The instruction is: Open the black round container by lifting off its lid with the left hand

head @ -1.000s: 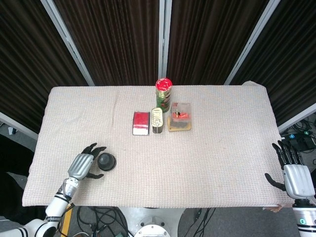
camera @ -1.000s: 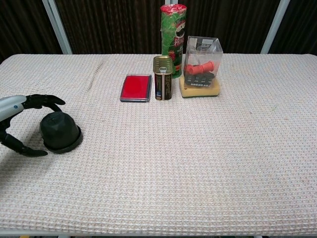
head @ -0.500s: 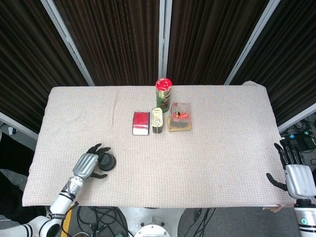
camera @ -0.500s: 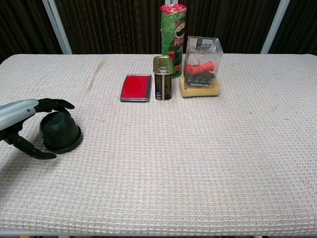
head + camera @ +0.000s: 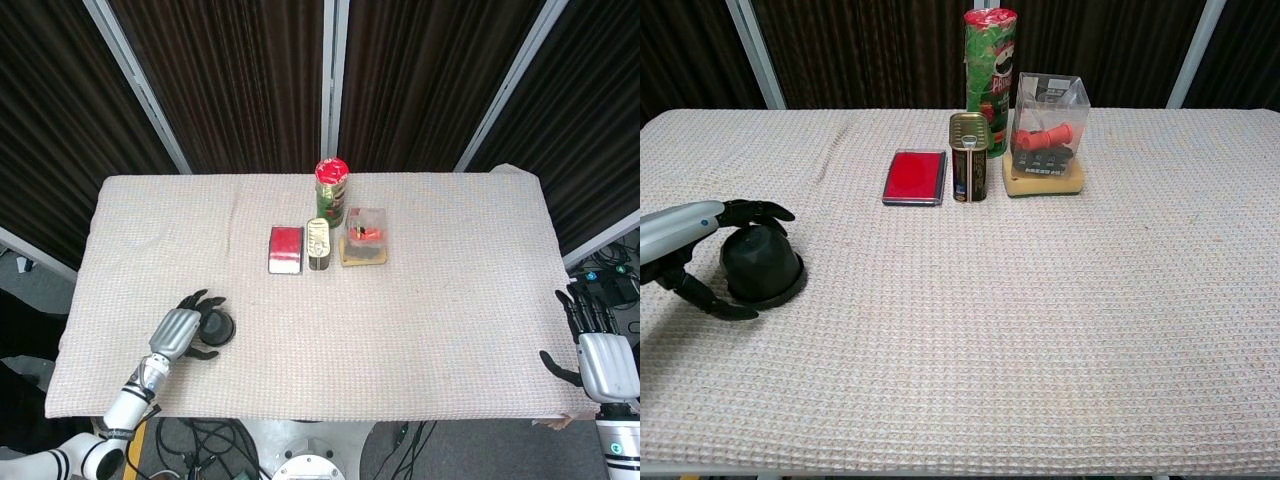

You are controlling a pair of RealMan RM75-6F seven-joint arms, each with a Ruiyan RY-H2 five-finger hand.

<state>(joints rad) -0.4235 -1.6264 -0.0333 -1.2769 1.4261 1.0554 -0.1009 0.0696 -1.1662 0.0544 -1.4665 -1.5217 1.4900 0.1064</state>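
Note:
The black round container (image 5: 217, 326) (image 5: 762, 265), lid on, stands on the cloth-covered table (image 5: 440, 300) near its front left corner. My left hand (image 5: 180, 332) (image 5: 685, 235) cups it from the left. The fingers (image 5: 758, 211) arch over the far top of the lid and the thumb (image 5: 712, 301) curves round the near side. A thin gap shows between the thumb and the container's base, so no firm grip is visible. My right hand (image 5: 598, 352) hangs with its fingers apart at the table's front right corner, holding nothing, and appears only in the head view.
At the table's middle back stand a flat red box (image 5: 915, 176), a small tin (image 5: 968, 157), a tall red-topped green tube (image 5: 989, 65) and a clear box with red and black parts (image 5: 1047, 135). Dark curtains hang behind.
My left hand has slid right toward the container, its fingers now reaching further over the lid and the thumb closer to the base. The container and right hand stay put.

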